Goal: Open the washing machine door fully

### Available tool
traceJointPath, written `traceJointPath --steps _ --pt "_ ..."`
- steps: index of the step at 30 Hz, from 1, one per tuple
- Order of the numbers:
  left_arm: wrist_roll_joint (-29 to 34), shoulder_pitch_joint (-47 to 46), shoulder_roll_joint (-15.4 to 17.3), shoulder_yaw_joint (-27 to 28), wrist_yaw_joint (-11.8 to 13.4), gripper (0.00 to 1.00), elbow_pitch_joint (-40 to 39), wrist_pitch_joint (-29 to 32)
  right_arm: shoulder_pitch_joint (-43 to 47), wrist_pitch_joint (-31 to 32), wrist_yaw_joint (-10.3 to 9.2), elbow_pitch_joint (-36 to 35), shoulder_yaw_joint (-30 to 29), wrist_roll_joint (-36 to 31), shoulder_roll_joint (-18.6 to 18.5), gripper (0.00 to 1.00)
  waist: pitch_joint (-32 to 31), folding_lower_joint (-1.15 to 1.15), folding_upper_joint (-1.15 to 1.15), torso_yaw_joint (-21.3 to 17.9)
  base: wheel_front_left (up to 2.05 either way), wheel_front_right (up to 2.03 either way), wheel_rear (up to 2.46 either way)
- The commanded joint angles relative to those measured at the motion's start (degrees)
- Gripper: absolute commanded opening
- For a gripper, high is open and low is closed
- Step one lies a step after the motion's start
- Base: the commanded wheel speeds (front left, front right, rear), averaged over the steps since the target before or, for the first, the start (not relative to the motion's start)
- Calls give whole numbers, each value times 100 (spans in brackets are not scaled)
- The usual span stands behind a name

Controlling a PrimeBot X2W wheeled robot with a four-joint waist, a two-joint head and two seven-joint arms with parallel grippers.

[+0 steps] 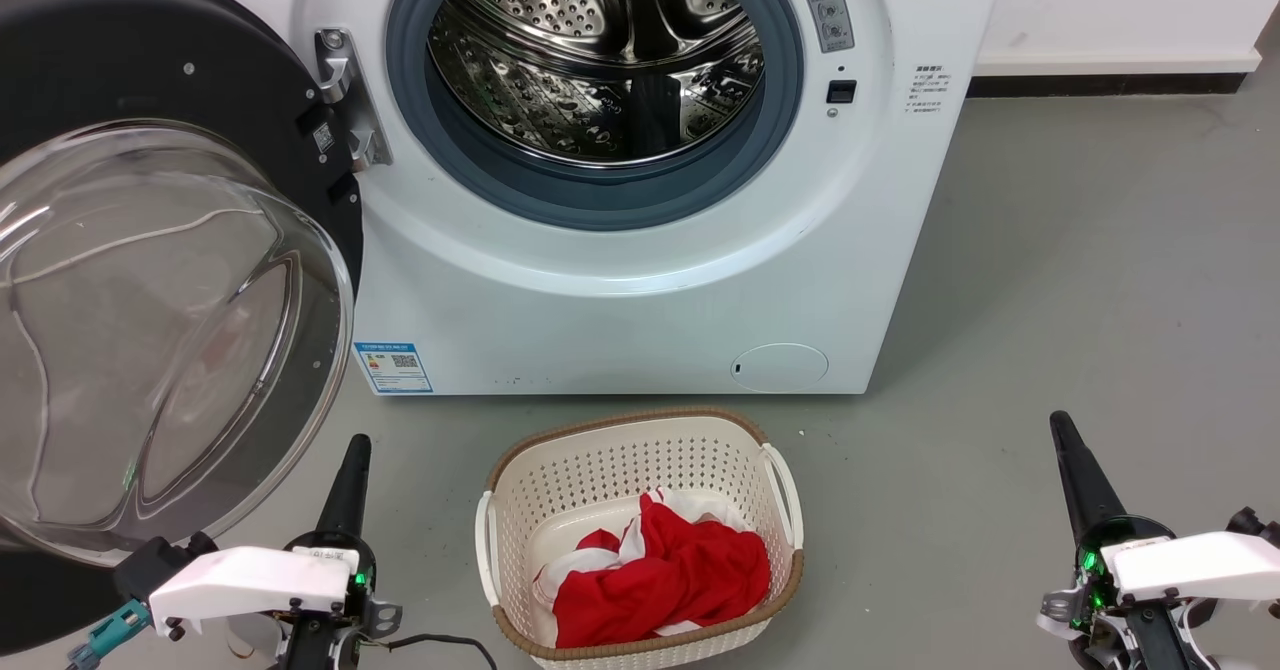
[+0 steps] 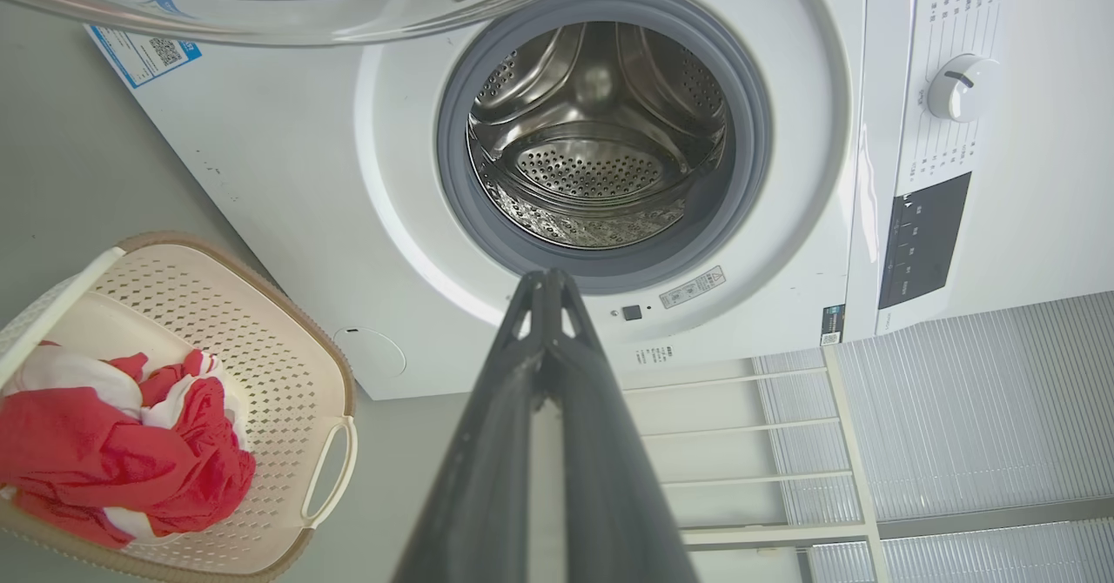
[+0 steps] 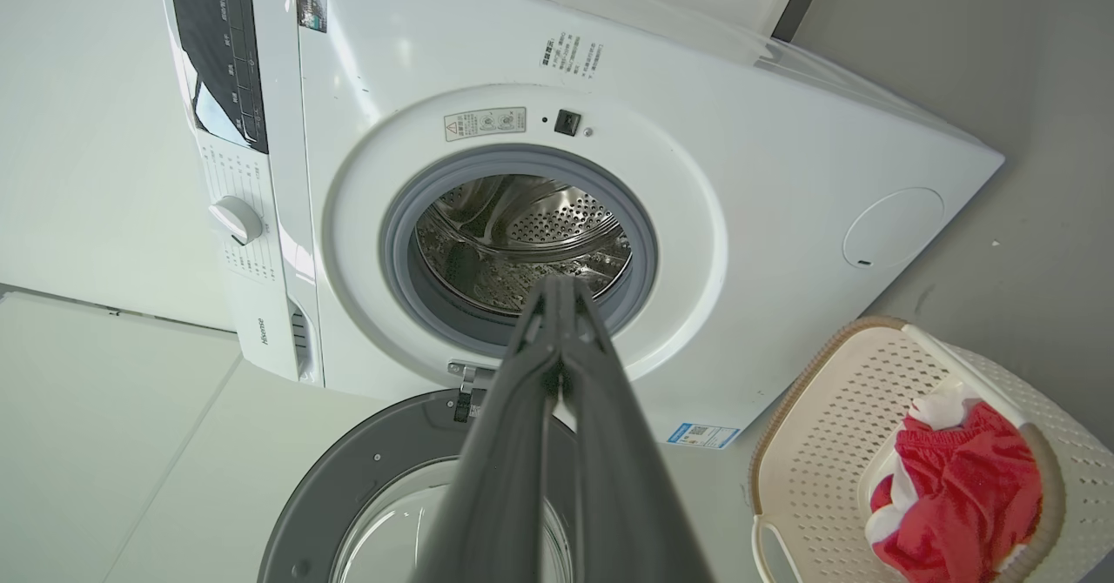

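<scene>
Head view: the washing machine door is seen swung wide open at the left of the steel drum, hung on its hinge. The left gripper is held clenched and empty beside the door's near edge. The right gripper, likewise clenched and empty, is seen well right of the laundry basket.

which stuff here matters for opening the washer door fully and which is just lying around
Job: washing machine door, swung out on its metal hinge; left claw, shut, nearest it.
Lying about: laundry basket, red and white cloth in it, small round white flap, blue label.
</scene>
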Motion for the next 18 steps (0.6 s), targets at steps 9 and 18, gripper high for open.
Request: traceJointPath --steps 9,18 --pt "-514 -122 -15 96 -108 0 32 141 -165 104 -1 74 -59 530 -11 0 -1 0 0 7 0 0 0" --pt "-918 -141 -36 151 -153 0 74 242 -210 192 -1 142 -105 934 2 0 -2 0 0 14 0 0 0"
